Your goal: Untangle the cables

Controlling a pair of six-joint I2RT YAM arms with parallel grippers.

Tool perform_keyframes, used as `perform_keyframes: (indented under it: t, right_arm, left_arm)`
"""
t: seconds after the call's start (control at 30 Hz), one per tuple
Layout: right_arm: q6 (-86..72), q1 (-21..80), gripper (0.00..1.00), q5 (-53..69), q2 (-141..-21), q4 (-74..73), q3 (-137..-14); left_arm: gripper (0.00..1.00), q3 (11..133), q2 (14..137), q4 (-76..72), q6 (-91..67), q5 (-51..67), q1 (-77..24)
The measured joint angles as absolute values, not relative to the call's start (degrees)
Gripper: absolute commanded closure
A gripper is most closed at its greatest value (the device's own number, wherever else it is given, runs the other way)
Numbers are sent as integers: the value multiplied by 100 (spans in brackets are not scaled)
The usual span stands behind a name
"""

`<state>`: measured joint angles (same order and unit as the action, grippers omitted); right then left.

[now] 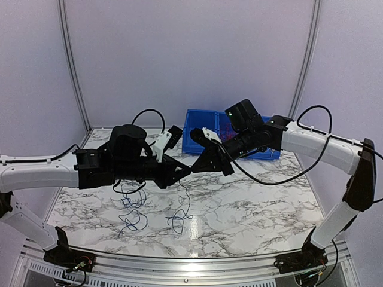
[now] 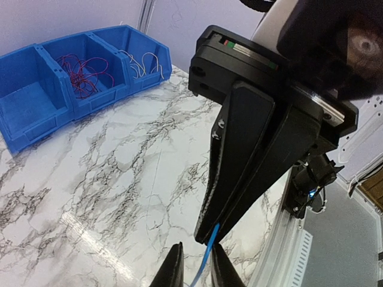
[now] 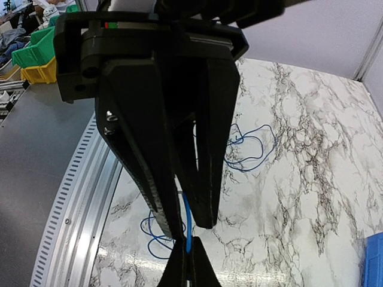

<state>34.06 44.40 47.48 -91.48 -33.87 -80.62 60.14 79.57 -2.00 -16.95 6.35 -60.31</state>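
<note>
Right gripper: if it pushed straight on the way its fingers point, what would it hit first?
Most likely the black left gripper, almost tip to tip with it; only the thin blue wire lies between them.

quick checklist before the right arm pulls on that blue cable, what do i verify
1. right gripper shut on the blue cable: ok
2. left gripper jaws apart, cable running loose between them: ok
3. cable hangs slack down to the table: ok
4. loops lying on the table free of knots: cannot tell
5. right arm not touching the blue bin: cannot tell
</note>
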Motion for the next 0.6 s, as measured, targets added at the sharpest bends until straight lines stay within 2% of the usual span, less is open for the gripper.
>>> perform_keyframes:
  t: [0.2, 0.4, 0.6]
  right_arm:
    - [3297, 4429, 100, 4659, -9011, -3301, -8029]
    - [3258, 4418, 100, 4589, -8691, -3085, -7900]
    - [3260, 4292, 100, 4497, -8460, -2873, -7345]
  left_arm:
    - [62, 5706, 8090, -731, -1614, 510, -6034]
    - [55, 5408, 8862, -1004, -1439, 307, -6200]
    - [53, 4812, 8973, -1238, -1472, -82, -6514]
